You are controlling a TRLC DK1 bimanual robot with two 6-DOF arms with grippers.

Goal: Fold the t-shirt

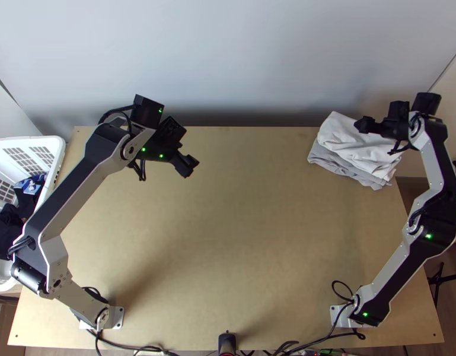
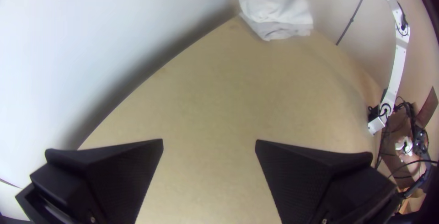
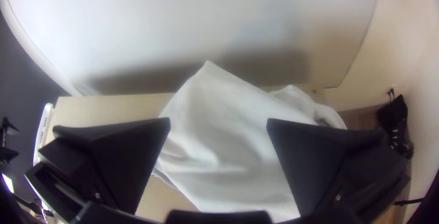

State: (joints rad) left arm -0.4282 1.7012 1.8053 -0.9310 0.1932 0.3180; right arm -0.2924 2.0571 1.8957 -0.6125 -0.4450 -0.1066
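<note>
Light wood makes the surface [image 1: 245,237], with a pale wall [image 1: 228,59] behind it. At the far right corner lies white cloth [image 1: 352,139], which I take to be the t-shirt. It looks folded but a bit lumpy, and it sits on grey cloth [image 1: 320,157]. It may be put there as a pile, to leave room for folding.

Over the white cloth is the right gripper [image 3: 218,123]. Its right fingers [image 3: 311,164] are wide apart and hold nothing. I cannot tell if they touch the cloth. Maybe they are there because they let go of it, or to pat it neat. A low swing could drag the top of the pile.

Well apart from the pile, over the far left part of the surface, is the left gripper [image 2: 209,142]. Its left fingers [image 2: 119,173] are wide apart too, with nothing in them.

At the left edge is a white basket [image 1: 26,141] with dark clothes [image 1: 3,228] in it. They may be kept there for folding next. The white cloth seems nearly done, so the next move may be to lift the right gripper up and away.
</note>
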